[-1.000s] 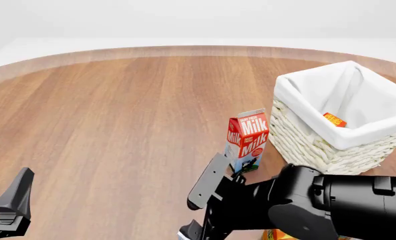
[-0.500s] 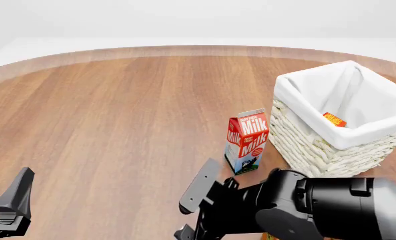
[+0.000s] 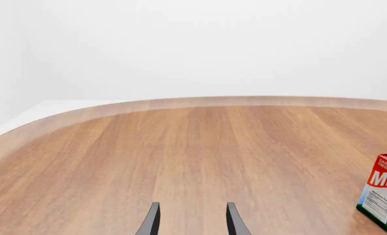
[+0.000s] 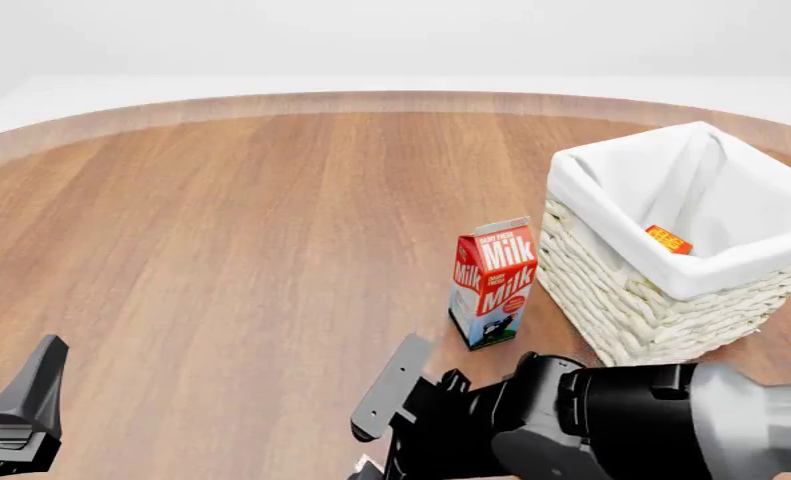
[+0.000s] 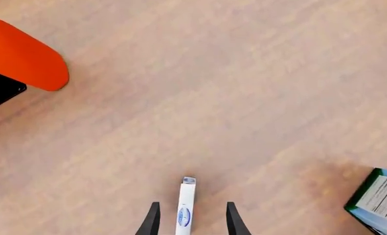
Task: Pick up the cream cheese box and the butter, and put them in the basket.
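Setting: I see a round-edged wooden counter point(image 4: 235, 220) against a plain white background.
Basket: the basket point(image 4: 662, 290) stands near the counter's right edge, cloth lining folded over its rim.
Butter: I read the red-and-orange corner showing inside the basket as the butter point(image 4: 667, 239), so I judge that half done. Too little shows to give its long axis.
Milk carton: a milk carton point(image 4: 493, 282) stands upright just beside the basket, not part of my job.
Right end effector: my right end effector point(image 5: 188, 223) hangs over the near counter, its fingers set a little apart on either side of a thin white box.
Cream cheese box: I take that box for the cream cheese box point(image 5: 185, 208). It sits edge-on between the fingers, long axis running along them. Contact I cannot tell. It is yet to reach the basket.
Left end effector: my left end effector point(image 3: 192, 220) is parted and empty at the near-left edge.
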Available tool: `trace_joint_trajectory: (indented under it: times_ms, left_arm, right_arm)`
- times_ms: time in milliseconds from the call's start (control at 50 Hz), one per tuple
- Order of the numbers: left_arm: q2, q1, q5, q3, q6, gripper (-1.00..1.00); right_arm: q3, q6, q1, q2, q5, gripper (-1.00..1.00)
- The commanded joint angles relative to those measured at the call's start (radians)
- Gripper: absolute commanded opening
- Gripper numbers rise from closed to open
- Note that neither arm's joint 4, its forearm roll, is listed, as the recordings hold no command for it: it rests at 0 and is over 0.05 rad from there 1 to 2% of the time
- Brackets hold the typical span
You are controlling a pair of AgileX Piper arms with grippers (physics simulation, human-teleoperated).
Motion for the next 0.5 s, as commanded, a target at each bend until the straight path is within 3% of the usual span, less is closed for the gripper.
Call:
trace_joint_trajectory:
  times_ms: [20,500]
  left_arm:
    - [0.000,0.000,0.000,0.000,0.000,1.00]
    - [0.000,0.000,0.000,0.000,0.000,1.00]
  right_arm:
    - [0.013,0.002,0.000,0.019,-0.019,1.00]
    - [0.026,0.037,0.014,0.063,-0.056,1.00]
